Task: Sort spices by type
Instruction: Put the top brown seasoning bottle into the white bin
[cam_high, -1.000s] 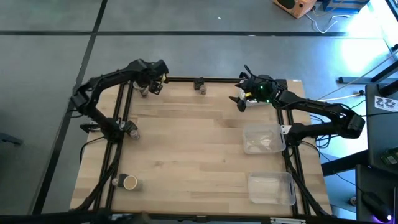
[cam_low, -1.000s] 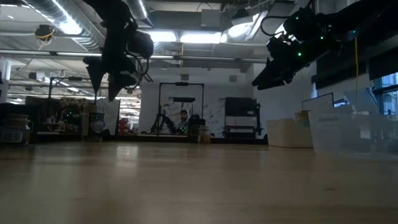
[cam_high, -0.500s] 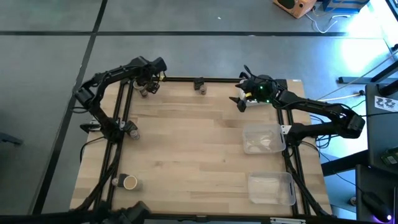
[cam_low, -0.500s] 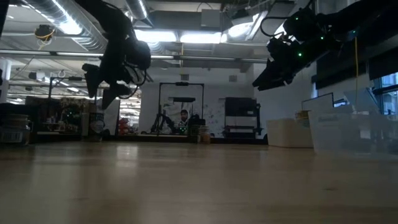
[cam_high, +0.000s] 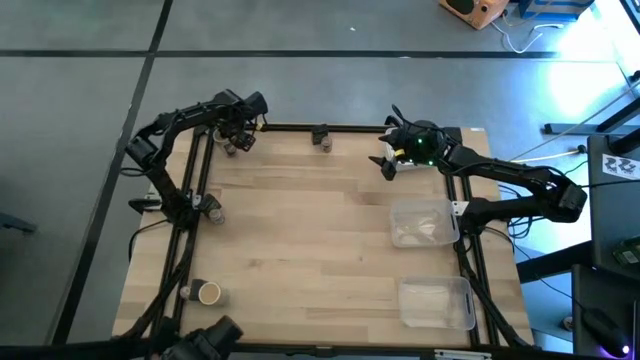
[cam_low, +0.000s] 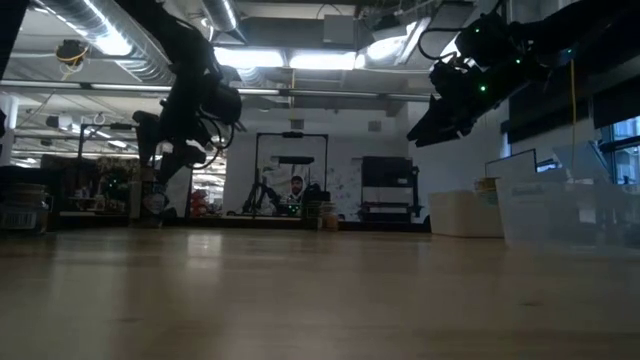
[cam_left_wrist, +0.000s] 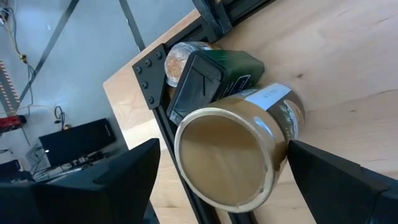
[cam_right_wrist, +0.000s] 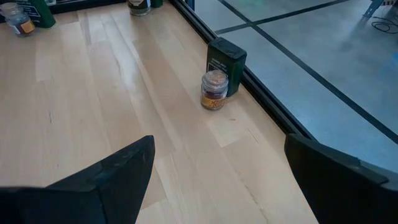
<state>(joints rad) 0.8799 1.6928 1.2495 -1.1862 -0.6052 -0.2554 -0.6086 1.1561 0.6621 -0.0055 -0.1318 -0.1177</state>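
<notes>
In the left wrist view a tan-topped jar (cam_left_wrist: 224, 158), a dark green blocky container (cam_left_wrist: 214, 78) and a small round jar (cam_left_wrist: 180, 59) stand together on the table's far left corner, against the black rail. My left gripper (cam_high: 236, 138) hangs open just above them, slanting down, one finger on each side of the tan-topped jar without touching it. My right gripper (cam_high: 390, 162) waits open above the far right of the table. It faces a dark block (cam_right_wrist: 226, 59) and a small jar (cam_right_wrist: 214, 90) that stand at the far edge.
More spices stand at the left edge (cam_high: 210, 212) and the near left corner (cam_high: 206, 293). Two clear plastic trays (cam_high: 420, 222) (cam_high: 436, 302) sit on the right side. A black frame rail (cam_high: 300, 127) borders the table. The wooden middle (cam_high: 310, 240) is bare.
My left gripper has sunk and gone toward the table's far left corner, rolling a little, down over the three containers there. It has stayed open. My right arm has kept still.
</notes>
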